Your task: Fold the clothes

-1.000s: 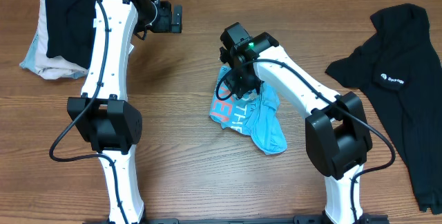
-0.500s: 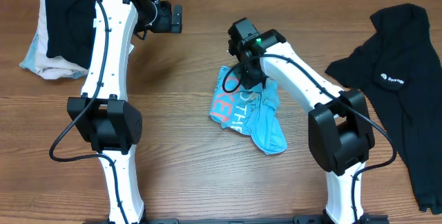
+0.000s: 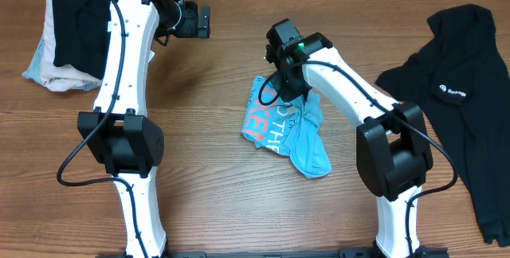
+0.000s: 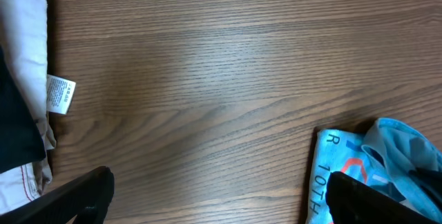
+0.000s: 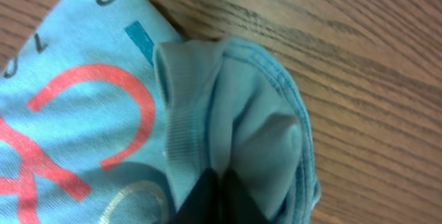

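- Overhead: blue tee (image 3: 291, 134) crumpled at centre, R claw (image 3: 287, 91) on its top edge; L claw (image 3: 198, 21) far left, well apart; black top (image 3: 462, 91) far right.
- L wrist: L claw wide open, empty.
- R wrist: R claw closed, pinching 1 fold of the blue tee.

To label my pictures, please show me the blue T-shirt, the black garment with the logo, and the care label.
blue T-shirt (image 3: 291, 134), overhead view, its printed middle.
black garment (image 3: 470, 123), overhead view, middle of the cloth.
care label (image 4: 61, 94), left wrist view, its printed face.

right gripper (image 3: 292, 91) | being shifted slightly toward 2 o'clock | jaws being closed on light blue T-shirt (image 3: 296, 137) top-edge fold
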Robot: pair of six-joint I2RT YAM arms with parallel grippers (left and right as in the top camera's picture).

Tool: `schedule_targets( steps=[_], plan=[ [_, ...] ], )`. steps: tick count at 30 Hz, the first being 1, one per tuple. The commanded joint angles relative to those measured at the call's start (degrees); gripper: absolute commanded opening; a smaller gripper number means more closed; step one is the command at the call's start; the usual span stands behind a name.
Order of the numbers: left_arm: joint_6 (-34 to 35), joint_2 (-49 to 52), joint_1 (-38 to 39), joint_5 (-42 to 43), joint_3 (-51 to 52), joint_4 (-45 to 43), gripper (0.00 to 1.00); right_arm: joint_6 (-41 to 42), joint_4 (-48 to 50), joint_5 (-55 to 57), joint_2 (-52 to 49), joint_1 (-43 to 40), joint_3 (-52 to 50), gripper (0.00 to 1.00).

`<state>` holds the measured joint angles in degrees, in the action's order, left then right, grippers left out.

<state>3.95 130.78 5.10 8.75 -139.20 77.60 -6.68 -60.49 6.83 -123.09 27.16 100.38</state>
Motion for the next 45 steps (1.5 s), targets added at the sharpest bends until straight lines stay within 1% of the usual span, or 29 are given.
schedule_targets(
  steps=[1,4,9,12,13,14,15,16,20,24,28,30,33,39,43,45],
  plan=[
    [-2.3,0.1,-0.3,-0.4,0.2,0.0,1.00,6.4,0.3,2.4,-0.3,-1.7,0.2,0.04],
    [-2.3,0.1,-0.3,-0.4,0.2,0.0,1.00,11.0,0.0,1.1,0.1,-5.3,0.6,0.04],
    [-2.3,0.1,-0.3,-0.4,0.2,0.0,1.00,11.6,-1.5,-5.1,0.2,-12.1,0.5,0.04],
    [-2.3,0.1,-0.4,-0.4,0.2,0.0,1.00,14.2,-3.3,-5.7,0.2,-16.1,0.5,0.04],
    [-2.3,0.1,-0.4,-0.4,0.2,0.0,1.00,15.0,-4.1,-5.7,0.2,-17.4,0.5,0.05],
    [-2.3,0.1,-0.4,-0.4,0.2,0.0,1.00,15.8,-4.8,-5.7,0.2,-18.3,0.5,0.20],
    [-2.3,0.1,-0.4,-0.4,0.2,0.1,1.00,16.1,-5.6,-6.3,0.2,-19.2,0.5,0.41],
    [-2.3,0.1,-0.4,-0.4,0.2,0.1,1.00,16.1,-6.3,-7.5,0.2,-20.1,0.5,0.49],
    [-2.3,0.1,-0.4,-0.4,0.2,-0.1,1.00,15.2,-9.5,-14.7,0.6,-22.6,0.6,0.50],
    [-2.3,0.1,-0.4,-0.4,0.2,0.0,1.00,12.9,-11.4,-20.7,4.5,-22.1,0.6,0.50],
    [-2.3,0.1,-0.4,-0.4,0.2,0.2,1.00,13.2,-13.7,-21.1,10.1,-18.9,0.6,0.51],
    [-2.3,0.1,-0.4,-0.4,0.2,0.1,1.00,14.1,-15.2,-20.7,12.2,-14.7,0.6,0.50],
    [-2.3,0.1,-0.4,-0.4,0.2,0.1,1.00,16.7,-15.2,-17.0,12.0,-9.8,-0.3,0.51],
    [-2.3,0.1,-0.4,-0.4,0.2,0.1,1.00,24.9,-10.0,-8.9,11.8,-1.1,-7.4,0.54],
    [-2.7,0.1,-0.4,-0.4,0.2,0.1,1.00,30.8,-8.1,-2.4,11.8,1.2,-12.0,0.53],
    [-2.7,0.1,-0.4,-0.4,0.2,0.1,1.00,32.5,-7.7,0.4,11.8,1.2,-13.9,0.53]
  ],
)
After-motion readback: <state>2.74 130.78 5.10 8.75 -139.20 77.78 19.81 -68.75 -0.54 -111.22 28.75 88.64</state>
